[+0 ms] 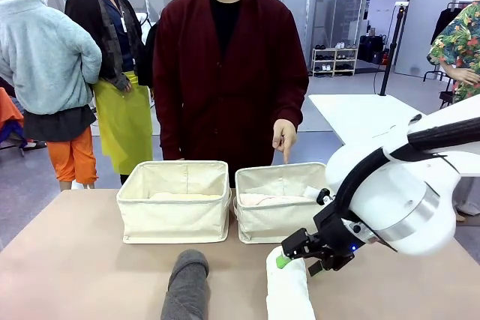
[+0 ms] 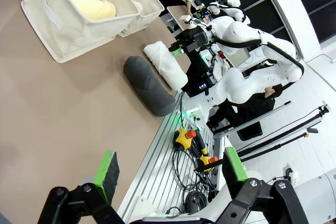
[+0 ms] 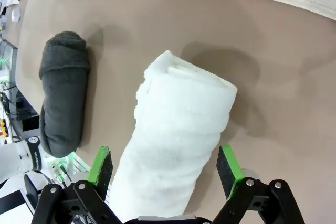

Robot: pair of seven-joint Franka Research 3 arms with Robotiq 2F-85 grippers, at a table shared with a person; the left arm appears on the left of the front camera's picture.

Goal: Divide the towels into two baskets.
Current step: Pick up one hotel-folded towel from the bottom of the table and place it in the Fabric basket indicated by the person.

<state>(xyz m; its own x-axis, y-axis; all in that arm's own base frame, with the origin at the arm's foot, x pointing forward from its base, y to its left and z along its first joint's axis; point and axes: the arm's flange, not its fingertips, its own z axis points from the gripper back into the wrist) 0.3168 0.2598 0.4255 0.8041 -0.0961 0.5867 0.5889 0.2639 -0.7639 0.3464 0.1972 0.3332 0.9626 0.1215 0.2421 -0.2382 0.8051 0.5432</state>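
text: none legible | labels: none | brands: none | numbers: none | signs: none

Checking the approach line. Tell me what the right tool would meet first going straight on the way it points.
The white towel, lying on the table right between the open fingers of the right tool; the dark grey towel sits off to the side. Remaining gap unclear.

Right arm (image 1: 409,192) in from right side, elbow bulk over desk (image 1: 90,260) near-right corner, wrist angled down and inward. Right end effector (image 1: 298,260) low over desk by near edge, jaws spread wide, green pads (image 3: 101,165) well apart. Left end effector (image 2: 170,169) raised above desk's left part, aimed across toward right arm, jaws wide apart.
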